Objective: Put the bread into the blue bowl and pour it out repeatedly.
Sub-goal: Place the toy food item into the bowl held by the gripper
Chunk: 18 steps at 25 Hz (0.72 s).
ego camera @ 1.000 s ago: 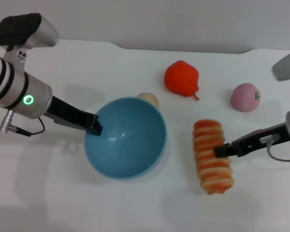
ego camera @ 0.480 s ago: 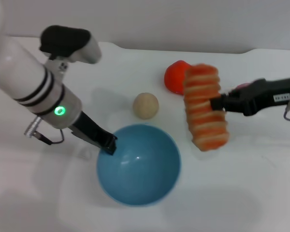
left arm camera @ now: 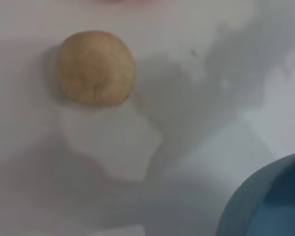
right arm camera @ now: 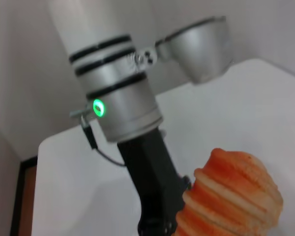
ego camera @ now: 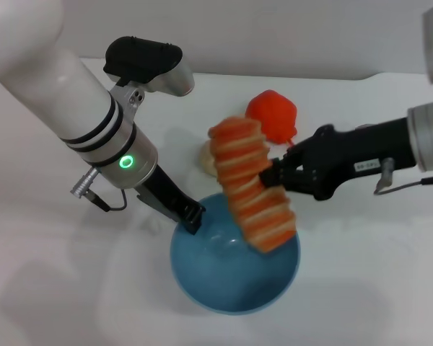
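1. I see the blue bowl (ego camera: 234,270) low on the white table (ego camera: 375,288), the widest thing in front of me. My left gripper (ego camera: 191,216) is clamped on its left rim, which I judge keeps it steady for loading and ready to tip afterwards. The left wrist view shows an arc of that rim.
2. The bread (ego camera: 252,184) hangs in the air, tilted, its lower end over the bowl's opening and its striped top facing the head camera. It is not yet inside. I read this as the carry nearly done, with a lowering and release to follow.
3. My right gripper (ego camera: 274,174) reaches in from the right and is closed on the loaf's side at about mid-length, so neither end droops far.
4. The red fruit (ego camera: 273,115) sits behind the loaf, clear of the bowl.
5. The small beige ball (left arm camera: 96,68) lies on the table just behind the bowl, mostly hidden by the loaf in the head view.
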Each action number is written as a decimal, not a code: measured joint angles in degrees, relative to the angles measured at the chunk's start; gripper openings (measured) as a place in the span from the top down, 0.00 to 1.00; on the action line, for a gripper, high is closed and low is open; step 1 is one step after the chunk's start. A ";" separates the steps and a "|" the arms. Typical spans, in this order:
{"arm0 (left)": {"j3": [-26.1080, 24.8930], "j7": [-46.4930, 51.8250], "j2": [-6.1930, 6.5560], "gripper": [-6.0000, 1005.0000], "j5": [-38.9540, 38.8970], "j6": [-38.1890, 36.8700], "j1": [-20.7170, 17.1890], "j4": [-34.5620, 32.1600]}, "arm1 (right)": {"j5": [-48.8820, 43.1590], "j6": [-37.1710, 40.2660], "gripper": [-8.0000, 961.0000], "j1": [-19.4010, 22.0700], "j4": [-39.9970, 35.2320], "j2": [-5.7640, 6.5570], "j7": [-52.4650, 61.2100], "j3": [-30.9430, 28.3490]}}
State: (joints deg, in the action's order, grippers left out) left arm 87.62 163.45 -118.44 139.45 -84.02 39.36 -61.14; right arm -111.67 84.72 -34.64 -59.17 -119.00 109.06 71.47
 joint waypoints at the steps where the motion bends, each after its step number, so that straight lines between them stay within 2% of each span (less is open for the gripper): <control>1: -0.07 0.00 0.02 0.98 -0.21 0.00 0.05 0.01 | 0.00 -0.49 0.88 0.00 0.40 0.00 -0.07 0.85; 9: -0.37 -0.45 0.09 0.97 -0.94 0.35 0.24 0.06 | 0.00 -1.88 0.89 0.25 2.55 0.00 -2.90 6.19; 15: -0.41 -0.54 0.16 0.97 -0.94 0.67 0.10 -0.01 | -0.35 -1.72 0.89 0.73 2.36 0.00 -2.98 6.65; 18: -0.41 -0.56 0.25 0.97 -0.94 1.23 -0.06 -0.20 | -0.45 -1.45 0.79 1.40 1.91 0.00 -2.92 5.65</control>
State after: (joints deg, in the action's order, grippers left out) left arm 87.21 162.89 -118.19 138.51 -82.79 39.30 -61.34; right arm -112.12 83.27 -33.24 -57.26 -119.00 106.14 77.12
